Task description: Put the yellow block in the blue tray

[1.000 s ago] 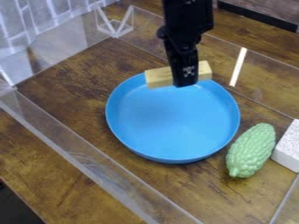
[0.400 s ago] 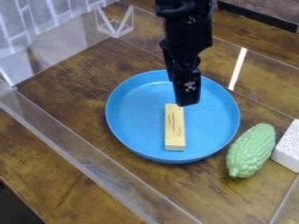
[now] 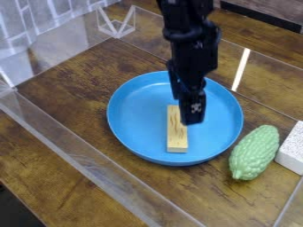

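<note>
The yellow block [image 3: 175, 130] lies flat inside the blue tray [image 3: 136, 115], a little right of the dish's middle, its long side running front to back. My black gripper [image 3: 190, 105] hangs from above just over the block's far end, fingers pointing down. The jaws stand open and hold nothing. The arm hides part of the tray's far rim.
A bumpy green oval thing [image 3: 253, 152] lies right of the tray, with a white spongy block [image 3: 291, 147] beside it at the right edge. Clear plastic walls [image 3: 71, 133] border the wooden table at the left and front. A white strip [image 3: 240, 67] lies behind the tray.
A second ago the block hung in the gripper above the tray's far rim. It has dropped into the dish and lies flat. The gripper has opened and shifted slightly forward and right.
</note>
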Robot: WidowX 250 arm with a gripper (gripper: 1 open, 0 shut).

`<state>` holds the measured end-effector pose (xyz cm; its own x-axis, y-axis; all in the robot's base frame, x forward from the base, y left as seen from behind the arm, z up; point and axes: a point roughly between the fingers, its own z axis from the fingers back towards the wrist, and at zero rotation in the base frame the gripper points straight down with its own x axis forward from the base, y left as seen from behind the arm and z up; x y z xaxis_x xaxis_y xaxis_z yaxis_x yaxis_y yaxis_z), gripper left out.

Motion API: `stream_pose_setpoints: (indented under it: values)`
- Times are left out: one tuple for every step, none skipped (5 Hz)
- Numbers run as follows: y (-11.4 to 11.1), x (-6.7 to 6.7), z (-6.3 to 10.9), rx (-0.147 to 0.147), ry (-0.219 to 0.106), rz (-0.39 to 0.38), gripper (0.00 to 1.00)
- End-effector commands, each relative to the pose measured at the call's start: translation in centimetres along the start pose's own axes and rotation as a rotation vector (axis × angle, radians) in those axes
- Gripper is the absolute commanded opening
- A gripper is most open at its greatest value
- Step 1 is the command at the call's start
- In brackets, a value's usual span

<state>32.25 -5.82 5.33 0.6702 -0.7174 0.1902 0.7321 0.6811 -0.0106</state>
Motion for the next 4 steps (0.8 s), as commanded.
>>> stream_pose_setpoints:
  values:
    - [-0.1,0.8,-0.4,0.021,-0.008,-0.019,1.0]
    - [-0.1,0.9,-1.7,0.011,0.01,-0.016,1.0]
    - [0.1,0.8,-2.6,0.001,0.019,-0.009,1.0]
    - [0.3,0.7,-3.5,-0.009,0.03,-0.002,1.0]
